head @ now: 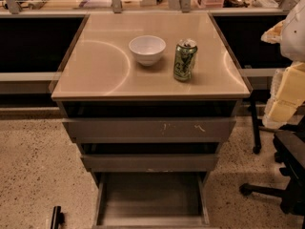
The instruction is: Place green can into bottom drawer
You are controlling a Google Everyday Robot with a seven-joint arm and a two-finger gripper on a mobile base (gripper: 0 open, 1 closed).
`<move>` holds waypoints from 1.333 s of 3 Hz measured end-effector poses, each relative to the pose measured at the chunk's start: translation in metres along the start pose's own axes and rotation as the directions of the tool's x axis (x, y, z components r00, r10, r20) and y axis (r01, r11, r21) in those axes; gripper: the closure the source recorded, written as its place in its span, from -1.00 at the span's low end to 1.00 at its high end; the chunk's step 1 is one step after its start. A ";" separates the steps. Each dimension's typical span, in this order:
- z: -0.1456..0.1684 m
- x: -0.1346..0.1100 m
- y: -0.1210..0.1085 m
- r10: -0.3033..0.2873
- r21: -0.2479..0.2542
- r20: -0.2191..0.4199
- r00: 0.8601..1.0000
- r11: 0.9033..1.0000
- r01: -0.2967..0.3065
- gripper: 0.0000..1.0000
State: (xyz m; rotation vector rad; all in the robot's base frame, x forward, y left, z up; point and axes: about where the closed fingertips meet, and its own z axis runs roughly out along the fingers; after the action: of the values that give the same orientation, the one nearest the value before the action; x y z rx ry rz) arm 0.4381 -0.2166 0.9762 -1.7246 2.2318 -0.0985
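The green can (185,59) stands upright on the cabinet's tan top (105,75), right of centre, with its silver top showing. The bottom drawer (151,197) is pulled out at the foot of the cabinet, and its plain grey floor is bare. My gripper (280,109) hangs with the pale arm at the right edge of the view, off to the right of the cabinet and above the level of its top. It is well apart from the can and holds nothing that I can see.
A white bowl (147,49) stands just left of the can. Two flat-fronted drawers (150,129) sit above the bottom one. A black office chair (286,175) stands on the floor at the right. A dark object (56,217) lies at the bottom left.
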 end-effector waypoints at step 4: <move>0.034 0.019 -0.080 0.064 0.126 0.260 0.964 0.987 -0.099 -1.00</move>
State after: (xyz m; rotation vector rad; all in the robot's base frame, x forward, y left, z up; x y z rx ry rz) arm 0.5185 -0.2517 0.9595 -1.4800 2.0532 -0.0097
